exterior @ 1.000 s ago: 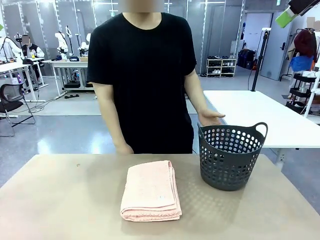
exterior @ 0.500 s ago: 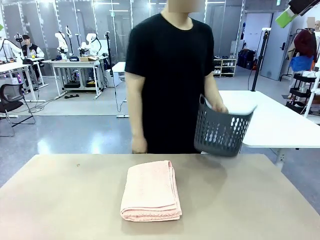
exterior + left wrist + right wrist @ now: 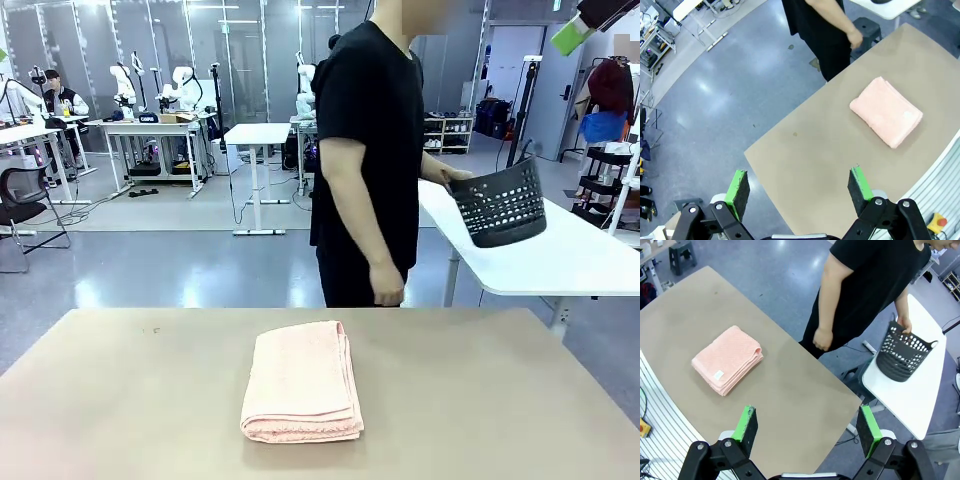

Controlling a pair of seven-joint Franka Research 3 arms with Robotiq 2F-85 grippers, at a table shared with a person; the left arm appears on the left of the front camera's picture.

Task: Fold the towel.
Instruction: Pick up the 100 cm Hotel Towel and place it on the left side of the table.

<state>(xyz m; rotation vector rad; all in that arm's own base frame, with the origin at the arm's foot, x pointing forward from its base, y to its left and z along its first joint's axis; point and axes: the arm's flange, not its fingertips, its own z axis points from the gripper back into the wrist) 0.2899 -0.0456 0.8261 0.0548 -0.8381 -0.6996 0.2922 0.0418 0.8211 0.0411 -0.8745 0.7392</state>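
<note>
Behind the beige worktop a large workshop hall is visible, with a grey shiny floor, white tables and glass walls far in the back. On the worktop lies the towel, pale salmon-pink, already folded into a thick rectangle with several layers. It sits near the middle of the worktop, a little to the robot's left of centre, with its long side running away from the robot. A small white label is visible on its top face, close to the near end. Nothing touches the towel.

At the far side stands a person in a black T-shirt, turned sideways toward a white side table on the robot's right. One hand hangs loose beside the body, just beyond the far edge of the worktop. The other hand holds the rim of a dark perforated basket, which is tilted over the white side table. From the right wrist view the basket seems to rest on this table, but I cannot tell if it is fully set down.

Both arms are high above the worktop, well apart from the towel. The left gripper has its jaws spread wide, with nothing between the green pads. The right gripper is in the same condition: jaws released and empty, looking down on the worktop, the towel and the person.
</note>
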